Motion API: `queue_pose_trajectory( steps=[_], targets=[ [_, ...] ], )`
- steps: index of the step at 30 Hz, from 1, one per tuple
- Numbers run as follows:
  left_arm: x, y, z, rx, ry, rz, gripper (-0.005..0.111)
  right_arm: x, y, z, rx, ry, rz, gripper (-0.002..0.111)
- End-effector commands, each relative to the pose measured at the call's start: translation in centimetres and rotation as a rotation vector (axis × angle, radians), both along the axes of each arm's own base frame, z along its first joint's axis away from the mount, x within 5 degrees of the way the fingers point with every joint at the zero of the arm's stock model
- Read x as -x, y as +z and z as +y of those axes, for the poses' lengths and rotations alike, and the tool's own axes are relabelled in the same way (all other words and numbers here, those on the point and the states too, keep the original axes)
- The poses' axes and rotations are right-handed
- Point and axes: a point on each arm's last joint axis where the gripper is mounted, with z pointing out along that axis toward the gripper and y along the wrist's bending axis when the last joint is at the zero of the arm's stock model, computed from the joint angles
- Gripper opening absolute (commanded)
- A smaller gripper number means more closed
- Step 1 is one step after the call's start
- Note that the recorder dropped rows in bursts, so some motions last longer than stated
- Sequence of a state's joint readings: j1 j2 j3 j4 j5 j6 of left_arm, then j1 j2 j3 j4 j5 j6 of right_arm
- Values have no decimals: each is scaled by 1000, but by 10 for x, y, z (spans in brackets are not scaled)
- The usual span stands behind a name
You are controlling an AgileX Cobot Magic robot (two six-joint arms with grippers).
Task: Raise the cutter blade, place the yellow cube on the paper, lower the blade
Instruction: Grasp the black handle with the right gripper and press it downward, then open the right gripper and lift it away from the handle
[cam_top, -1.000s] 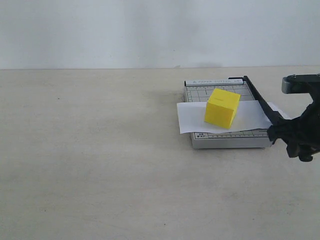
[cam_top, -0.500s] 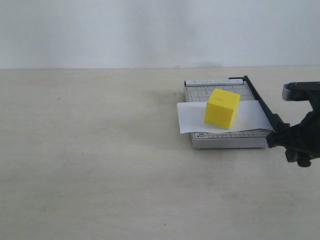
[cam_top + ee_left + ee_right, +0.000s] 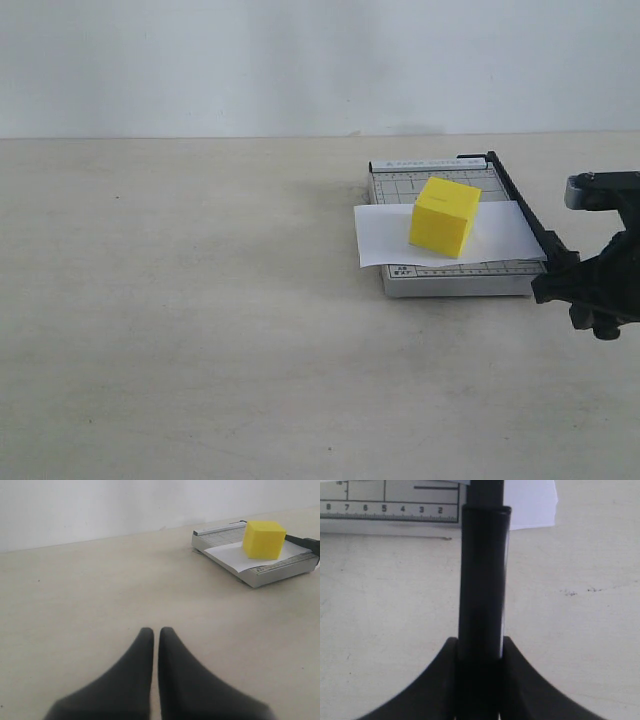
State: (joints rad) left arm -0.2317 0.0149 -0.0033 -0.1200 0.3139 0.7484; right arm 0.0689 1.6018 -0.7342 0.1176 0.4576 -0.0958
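Grips the handle of the cutter blade (image 3: 521, 204) in the clenched right pincer (image 3: 480, 645), with blade nearly flat. Sees yellow cube (image 3: 444, 216) on the paper (image 3: 385, 238), 9 o'clock of the blade, with left pincer (image 3: 151, 640) pressed together, empty. Could skid the cutter board (image 3: 395, 188) or crease paper if pushed sideways.

Left gripper (image 3: 152, 630): bare table (image 3: 100, 590) ahead of tips; cutter board (image 3: 282, 567), yellow cube (image 3: 263, 540) well beyond. Right gripper (image 3: 479, 642): cutter blade (image 3: 482, 570) fills its jaws.

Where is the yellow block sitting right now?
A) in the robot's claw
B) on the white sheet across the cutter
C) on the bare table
B: the yellow cube rests on the paper laid across the cutter board; the right gripper holds only the cutter blade.
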Motion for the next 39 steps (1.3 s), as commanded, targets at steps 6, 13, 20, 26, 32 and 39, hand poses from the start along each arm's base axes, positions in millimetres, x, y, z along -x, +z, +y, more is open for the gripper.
queue_pose_trajectory(
  steps=[6,13,20,26,32,39],
  targets=[
    [0,-1,0,-6,3,5,4,6,-9,0,1,8,58,0],
    [0,-1,0,-6,3,5,4,5,-8,0,1,8,50,5],
    [0,-1,0,-6,3,5,4,5,-8,0,2,12,46,60],
    [0,-1,0,-6,3,5,4,-2,9,1,4,30,-23,67],
    [0,-1,0,-6,3,5,4,-4,62,1,3,49,-222,67],
    [0,-1,0,-6,3,5,4,21,123,-1,15,76,-488,56]
  ],
)
